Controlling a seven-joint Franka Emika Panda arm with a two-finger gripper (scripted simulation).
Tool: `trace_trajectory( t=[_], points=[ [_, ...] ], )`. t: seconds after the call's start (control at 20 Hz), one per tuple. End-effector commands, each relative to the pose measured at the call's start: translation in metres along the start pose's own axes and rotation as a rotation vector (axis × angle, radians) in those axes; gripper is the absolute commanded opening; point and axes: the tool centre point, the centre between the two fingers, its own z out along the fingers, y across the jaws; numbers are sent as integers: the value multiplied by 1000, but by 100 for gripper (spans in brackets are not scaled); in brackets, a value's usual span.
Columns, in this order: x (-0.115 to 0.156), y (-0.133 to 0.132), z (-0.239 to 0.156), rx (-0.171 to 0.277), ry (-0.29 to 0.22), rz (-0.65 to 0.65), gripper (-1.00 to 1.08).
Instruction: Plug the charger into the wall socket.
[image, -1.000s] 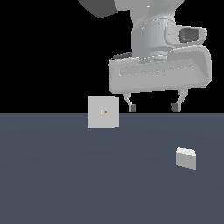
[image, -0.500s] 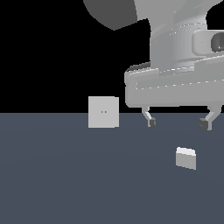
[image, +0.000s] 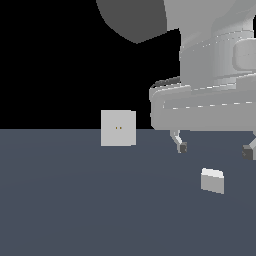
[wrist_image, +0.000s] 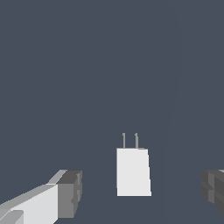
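- The charger (image: 212, 180), a small light-grey block, lies on the dark slate floor (image: 75, 200) toward the exterior view's right, well apart from the wall socket (image: 118, 128).
- Only the wrist view shows the charger (wrist_image: 133, 172) as a pale block with two thin prongs (wrist_image: 130, 141) sticking out of one end; in the exterior view the prongs cannot be made out.
- The gripper (image: 214, 150) hangs just above the charger in the exterior view, its two dark-tipped fingers (image: 182, 147) spread wide and holding nothing.
- In the wrist view the charger sits in the open gap of the gripper (wrist_image: 142, 192), touching neither fingertip; one pad (wrist_image: 70, 193) is plainly seen, the other is cut by the picture's edge.
- The wall socket stands upright where floor meets black backdrop, toward the exterior view's left of the gripper, with two tiny yellowish holes at its centre; it does not appear in the wrist view.
- The arm's (image: 220, 80) bulky pale body fills the upper part of the exterior view's right.
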Motion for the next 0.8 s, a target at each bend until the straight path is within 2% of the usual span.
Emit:
trace_trajectory(
  t=[0.0, 0.3, 0.75],
  points=[
    [0, 0, 0, 0, 0, 0, 100],
    [-3, 0, 9, 1, 0, 1, 100],
    [-12, 0, 43, 1, 0, 4, 100]
  ],
)
